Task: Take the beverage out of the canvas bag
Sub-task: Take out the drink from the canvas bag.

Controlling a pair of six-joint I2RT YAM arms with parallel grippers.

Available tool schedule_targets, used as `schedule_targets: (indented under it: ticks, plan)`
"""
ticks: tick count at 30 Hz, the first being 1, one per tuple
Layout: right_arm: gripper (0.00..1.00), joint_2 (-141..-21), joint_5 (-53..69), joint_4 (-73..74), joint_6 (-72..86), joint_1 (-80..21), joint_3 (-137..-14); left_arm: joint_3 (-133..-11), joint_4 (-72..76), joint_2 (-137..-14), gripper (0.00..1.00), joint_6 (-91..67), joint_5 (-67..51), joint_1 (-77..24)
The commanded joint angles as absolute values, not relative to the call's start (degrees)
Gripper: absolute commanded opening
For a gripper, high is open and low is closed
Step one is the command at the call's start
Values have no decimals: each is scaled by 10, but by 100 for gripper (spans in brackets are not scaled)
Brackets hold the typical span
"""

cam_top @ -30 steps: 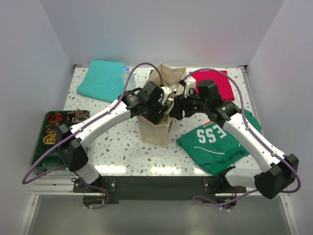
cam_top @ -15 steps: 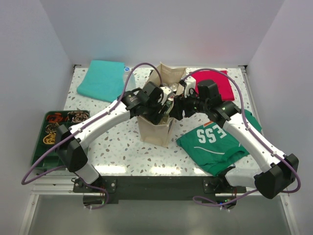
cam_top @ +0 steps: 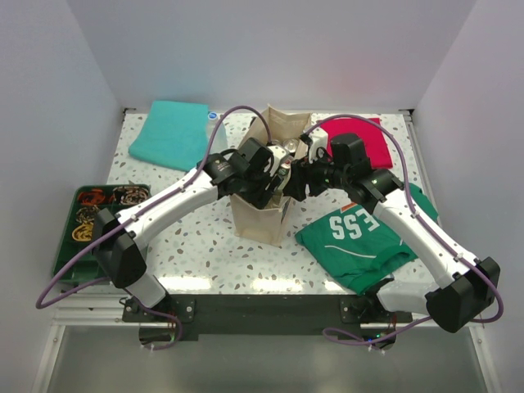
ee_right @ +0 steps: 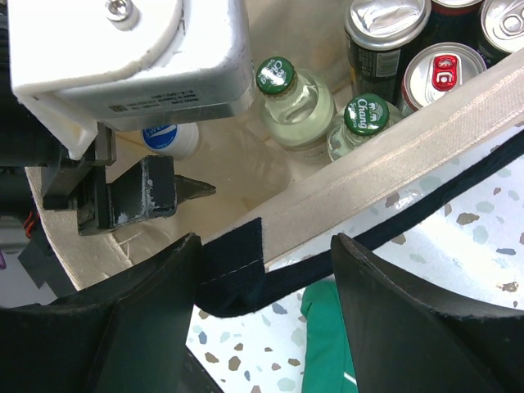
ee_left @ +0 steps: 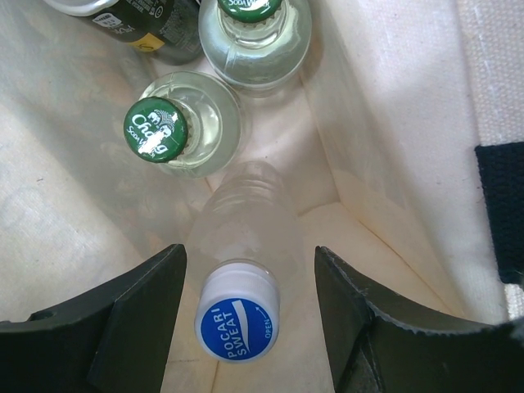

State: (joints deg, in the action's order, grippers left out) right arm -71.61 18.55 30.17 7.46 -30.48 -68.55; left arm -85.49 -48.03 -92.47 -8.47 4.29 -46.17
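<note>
From 8 o'clock, left gripper (ee_left: 250,260) gapes around a bottle (ee_left: 239,315) in the canvas bag (cam_top: 260,219) — right gripper (ee_right: 266,246), wide, straddles its rim.

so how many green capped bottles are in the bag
2. One green-capped bottle stands beside the Pocari Sweat bottle; the other green-capped bottle stands past it, by the cans. Others may be hidden in the canvas bag.
</note>
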Motion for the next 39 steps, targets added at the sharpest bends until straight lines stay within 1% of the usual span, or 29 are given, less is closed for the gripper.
schedule_targets:
  ticks: [1,10,13,16,17,19,20,22,23,25,27,28,39]
  plan:
    - [68,-706,180,294,68,-306,-704,-835,-508,-912,69,-104,35,-467]
    - [69,-696,172,295,66,-307,-698,-836,-512,-915,70,-103,33,-466]
    - [70,-696,172,295,65,-306,-697,-836,-512,-914,69,-104,33,-466]
    - [70,-697,173,294,65,-306,-696,-836,-513,-916,58,-104,33,-466]
    - [70,-697,173,294,64,-306,-696,-834,-514,-917,47,-104,33,-466]
    - [70,-698,172,295,64,-306,-696,-833,-517,-918,38,-104,33,-466]
    - [70,-699,172,294,64,-307,-695,-834,-517,-918,30,-104,32,-467]
    - [70,-698,173,294,64,-306,-695,-835,-516,-918,22,-105,30,-467]
    - [70,-699,173,294,64,-306,-695,-835,-517,-918,16,-104,29,-467]
    - [70,-699,173,294,64,-306,-693,-837,-516,-919,11,-103,29,-467]
    - [70,-699,172,294,64,-306,-693,-841,-519,-920,2,-102,29,-467]
    - [70,-699,172,294,64,-306,-694,-844,-520,-921,0,-101,29,-467]
    - [70,-705,177,292,66,-307,-697,-863,-528,-915,0,-100,25,-467]
